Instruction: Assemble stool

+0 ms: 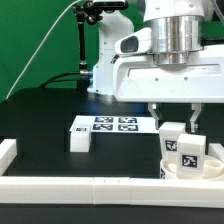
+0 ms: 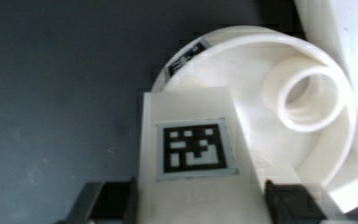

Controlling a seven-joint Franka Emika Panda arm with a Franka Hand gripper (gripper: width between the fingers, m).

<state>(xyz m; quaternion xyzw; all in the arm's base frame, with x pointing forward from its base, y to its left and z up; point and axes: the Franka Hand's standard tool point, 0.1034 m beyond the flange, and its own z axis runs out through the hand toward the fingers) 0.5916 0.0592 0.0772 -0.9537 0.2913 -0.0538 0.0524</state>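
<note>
In the exterior view, the arm [image 1: 165,40] reaches down over the exterior view's right side of the dark desk [image 1: 40,120]. Its pincer [image 1: 172,124] has a finger on each side of a short white leg [image 1: 172,142], which stands upright with a square tag facing the camera. The pincer appears clenched on this leg, though the contact is too small to see sharply. The leg sits directly over the round white seat [image 1: 180,174], which rests on the desk just behind the front border rail [image 1: 90,187]. A second tagged white block [image 1: 189,158] sits just beside the held leg, low in the seat. It is a separate part. A loose leg [image 1: 80,136] lies on the desk towards the exterior view's left, touching or just beside the marker board [image 1: 113,125].

In the wrist view, the pincer [image 2: 197,197] is grasping the leg [image 2: 194,145], with the dark fingers [image 2: 108,198] against its two sides and its tag in plain sight. Beyond the leg lies the seat [image 2: 247,55], with a round raised socket [image 2: 313,100] next to the leg's far end.
</note>
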